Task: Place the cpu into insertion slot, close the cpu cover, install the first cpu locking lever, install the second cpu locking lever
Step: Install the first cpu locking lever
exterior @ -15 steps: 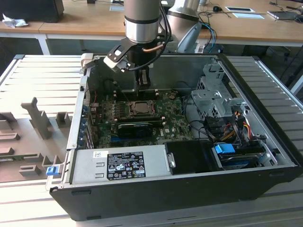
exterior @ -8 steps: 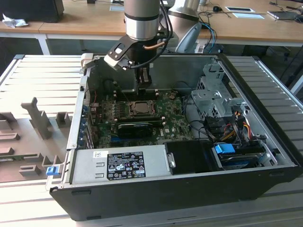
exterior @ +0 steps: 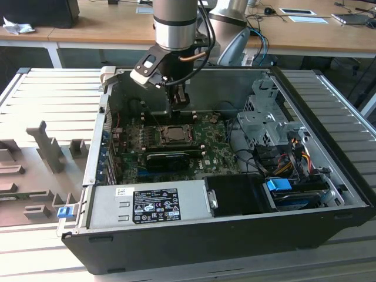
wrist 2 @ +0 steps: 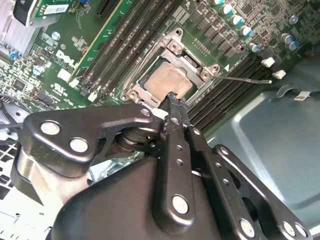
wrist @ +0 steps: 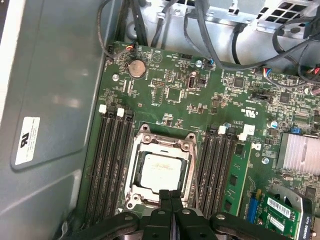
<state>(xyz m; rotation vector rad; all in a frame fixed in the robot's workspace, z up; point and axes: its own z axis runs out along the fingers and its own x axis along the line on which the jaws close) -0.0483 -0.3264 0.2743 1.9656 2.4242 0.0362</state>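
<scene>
upper middle of the exterior view: the end effector (exterior: pixel 178 110), fingers pressed together and empty, hangs over the cpu (wrist: pixel 161 170), which the cpu cover (wrist: pixel 133 169) frames.

I count one gripper (wrist: pixel 170 194) of mine, and it has two fingers (wrist: pixel 164 201). Near it I count one cpu (wrist: pixel 161 169), one insertion slot (wrist: pixel 131 196) and one cpu cover (wrist: pixel 165 146). There are two banks of long black memory slots (wrist: pixel 111 160), one bank to each side of that socket. I also count one round coin battery (wrist: pixel 136 67), one finned silver heat sink (wrist: pixel 300 152) and one thin wire lever (wrist 2: pixel 245 79). In the exterior view I count one open computer case (exterior: pixel 235 241) and one power supply (exterior: pixel 147 205)
</scene>
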